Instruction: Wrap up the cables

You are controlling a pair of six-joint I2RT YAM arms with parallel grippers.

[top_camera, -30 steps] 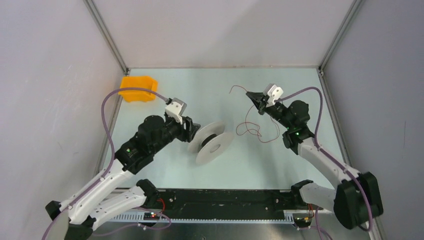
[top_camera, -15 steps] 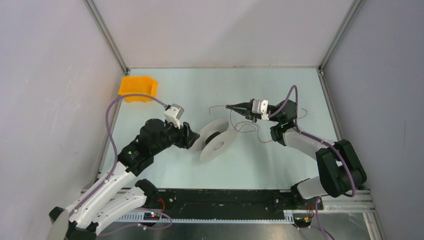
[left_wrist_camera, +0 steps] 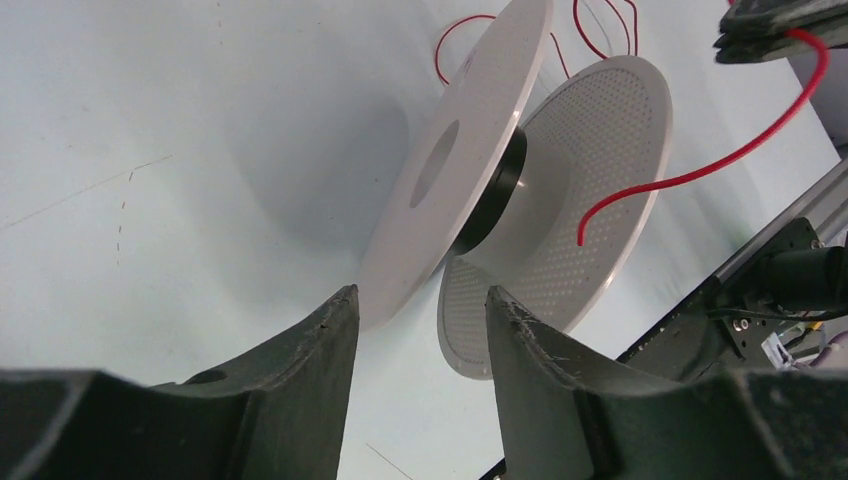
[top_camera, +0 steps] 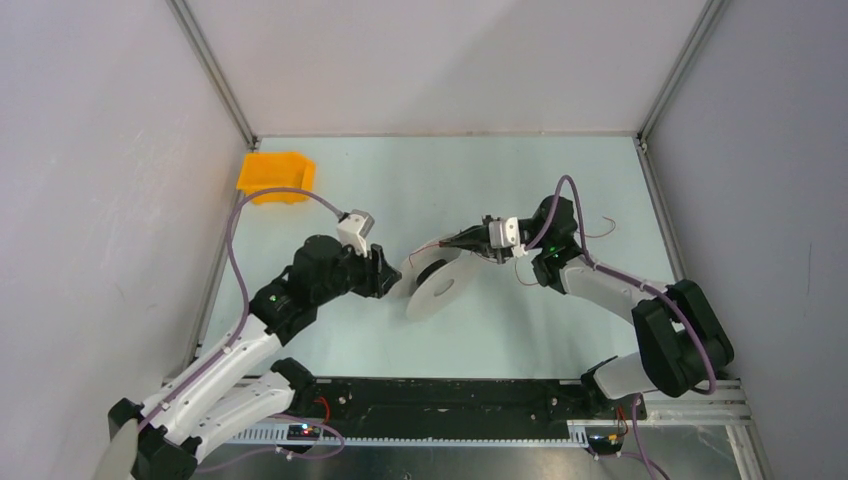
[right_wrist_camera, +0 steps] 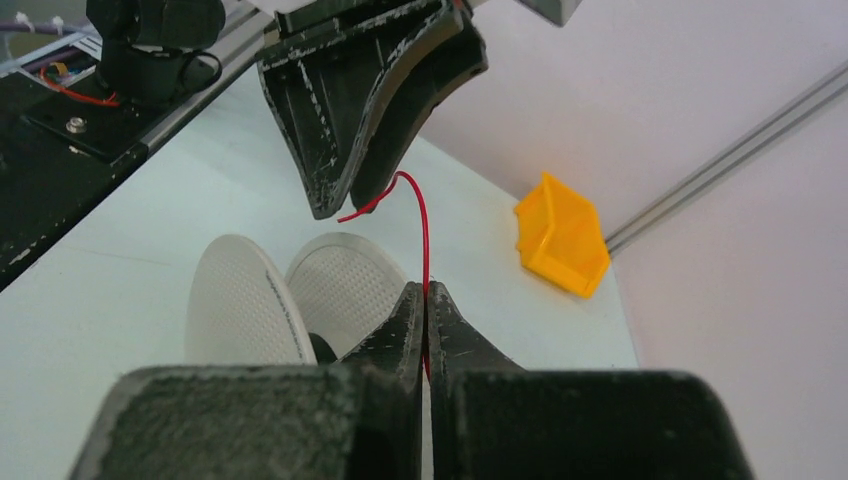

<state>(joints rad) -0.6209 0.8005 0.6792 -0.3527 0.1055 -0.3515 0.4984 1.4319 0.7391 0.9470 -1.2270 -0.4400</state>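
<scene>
Right wrist view: my right jaws are clamped shut on the red cable (right_wrist_camera: 425, 230), its tip curling just over the reel (right_wrist_camera: 240, 300). Left jaws gape, not yet around the reel's rim. Unsteadied, the reel may tip and the cable miss the hub.

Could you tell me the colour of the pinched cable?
Red cable; the right wrist view shows it best.

Pale green tabletop (top_camera: 400, 170) between plain white walls (top_camera: 440, 60)
</scene>
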